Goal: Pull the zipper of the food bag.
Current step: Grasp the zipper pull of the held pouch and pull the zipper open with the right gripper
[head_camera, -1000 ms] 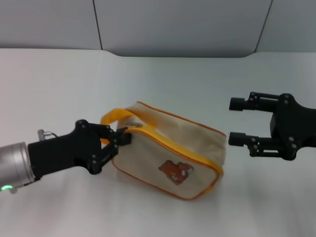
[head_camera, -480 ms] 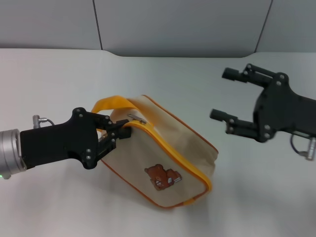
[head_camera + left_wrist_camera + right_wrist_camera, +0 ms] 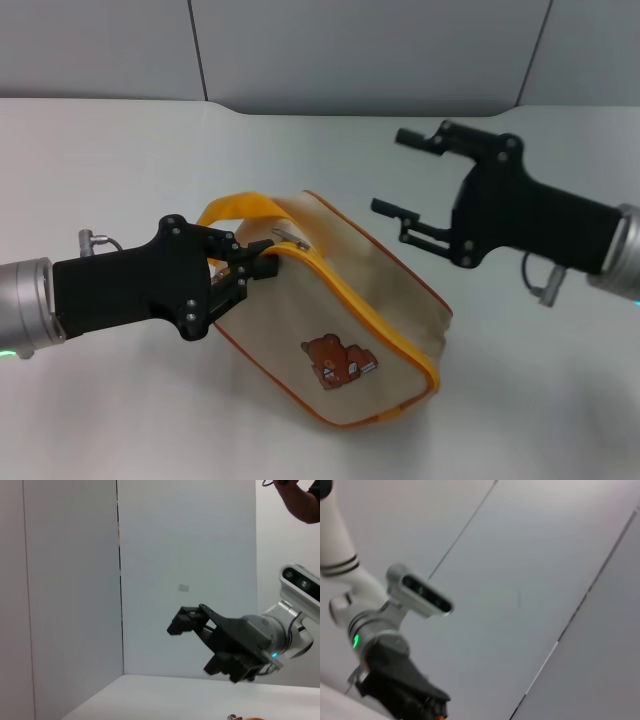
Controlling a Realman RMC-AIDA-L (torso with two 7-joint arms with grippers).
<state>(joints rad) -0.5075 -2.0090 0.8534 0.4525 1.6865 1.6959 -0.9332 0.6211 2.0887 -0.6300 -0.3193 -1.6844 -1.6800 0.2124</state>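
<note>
The cream food bag (image 3: pixel 345 305) with a brown bear patch (image 3: pixel 333 360) lies slanted on the white table (image 3: pixel 120 170). Its orange-yellow zipper (image 3: pixel 350 300) runs along the top edge, and a small silver pull tab (image 3: pixel 291 238) sits at the left end. My left gripper (image 3: pixel 252 268) is shut on that end of the bag, just below the orange strap handle (image 3: pixel 232 210). The right gripper (image 3: pixel 400 172) is open in the air above the bag's far side, touching nothing. It also shows in the left wrist view, right gripper (image 3: pixel 195 647). The right wrist view shows the left gripper (image 3: pixel 415 697).
A grey panelled wall (image 3: pixel 370 50) stands behind the table. Bare tabletop lies all around the bag.
The right gripper has swung up and leftward, from beside the bag's right end to above its far side. The bag has turned more slanted and shifted slightly in the left gripper's hold.
</note>
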